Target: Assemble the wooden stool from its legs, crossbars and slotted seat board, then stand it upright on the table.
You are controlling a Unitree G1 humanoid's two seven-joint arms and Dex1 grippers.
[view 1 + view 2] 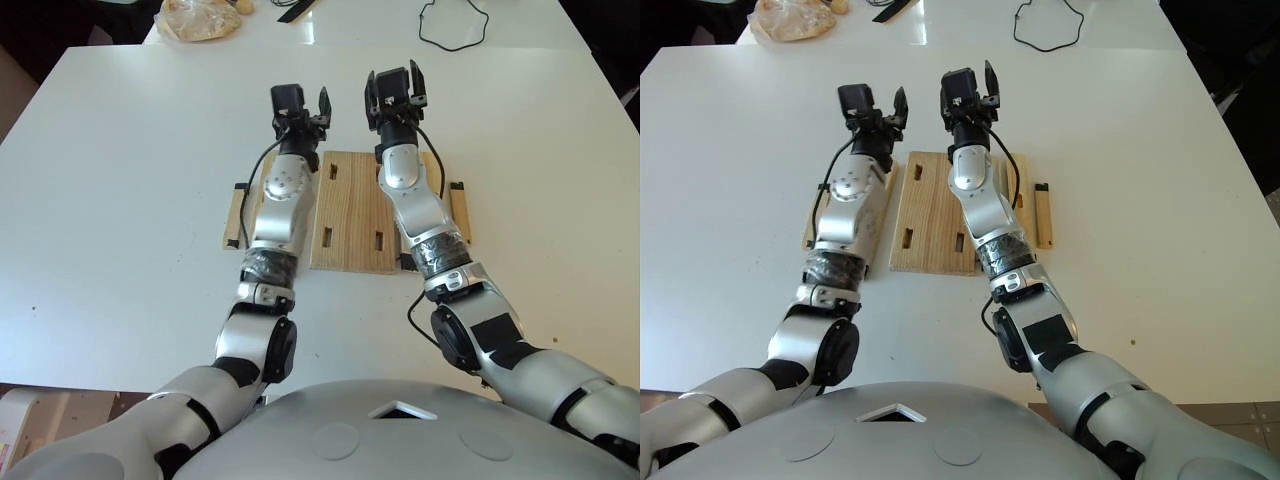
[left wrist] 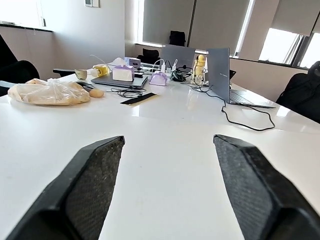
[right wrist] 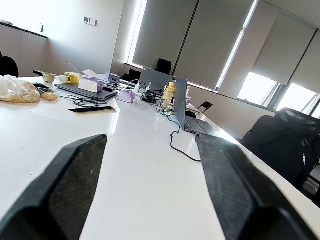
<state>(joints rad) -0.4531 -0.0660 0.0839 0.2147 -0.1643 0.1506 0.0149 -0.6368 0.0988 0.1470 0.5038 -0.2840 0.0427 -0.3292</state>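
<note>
Left eye view: the white table point(image 1: 120, 180) carries the unassembled parts. The slotted seat board point(image 1: 350, 205) lies flat at mid-table, its left edge in plain view just right of the left forearm and its right edge under the right forearm. Three slots show; any others are covered.

Both grippers are held past the board's far edge, over bare tabletop. The left gripper point(image 1: 306, 108) and the right gripper point(image 1: 394, 86) are side by side, each with fingers spread and nothing between them, as the wrist views confirm.

A light wooden piece point(image 1: 233, 215) lies just left of the board, mostly hidden by the left arm. Another wooden piece point(image 1: 1044, 215) lies just right of it. Whether these are legs or crossbars, and how many there are, cannot be told.

A clear bag point(image 1: 200, 20) and a black cable point(image 1: 455, 30) lie at the far side, well apart from the board.
</note>
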